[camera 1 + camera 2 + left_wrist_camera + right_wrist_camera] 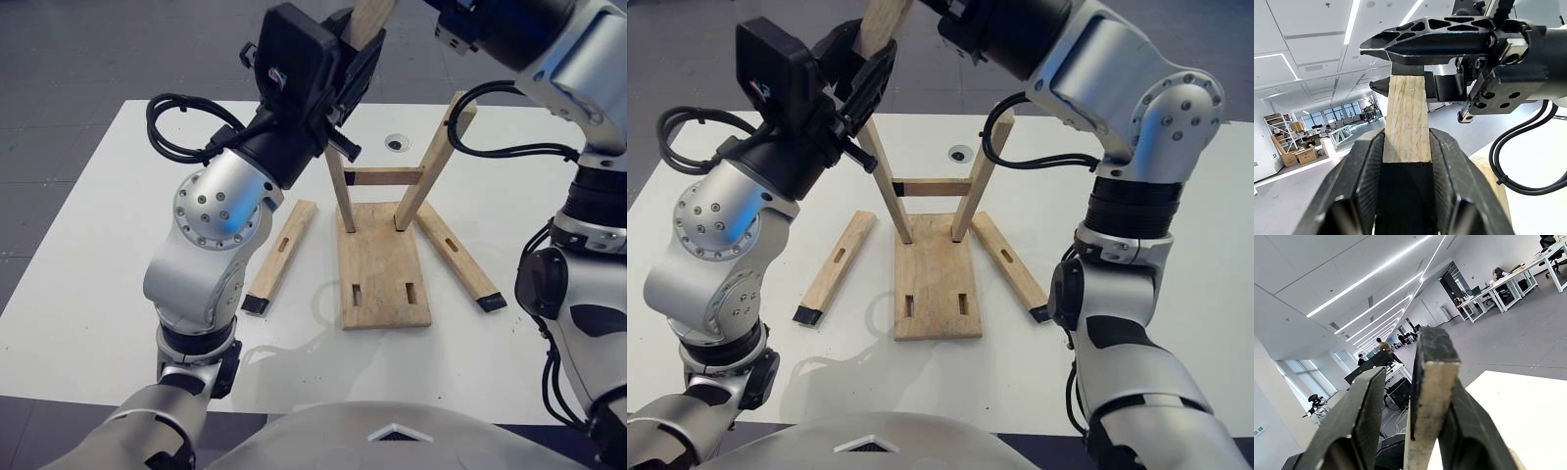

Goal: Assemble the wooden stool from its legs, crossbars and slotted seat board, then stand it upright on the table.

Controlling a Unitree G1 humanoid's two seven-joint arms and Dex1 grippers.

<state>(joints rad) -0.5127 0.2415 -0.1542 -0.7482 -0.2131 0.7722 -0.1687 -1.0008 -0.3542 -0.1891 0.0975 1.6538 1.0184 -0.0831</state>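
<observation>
Left gripper (1406, 147) and right gripper (1418, 387) were both clamped on one stiff, probably light wooden piece.

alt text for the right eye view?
The left gripper clamps a wooden piece above a two-leg frame joined by a crossbar, standing on the seat board on a white table. Two loose legs lie flat beside it.
</observation>
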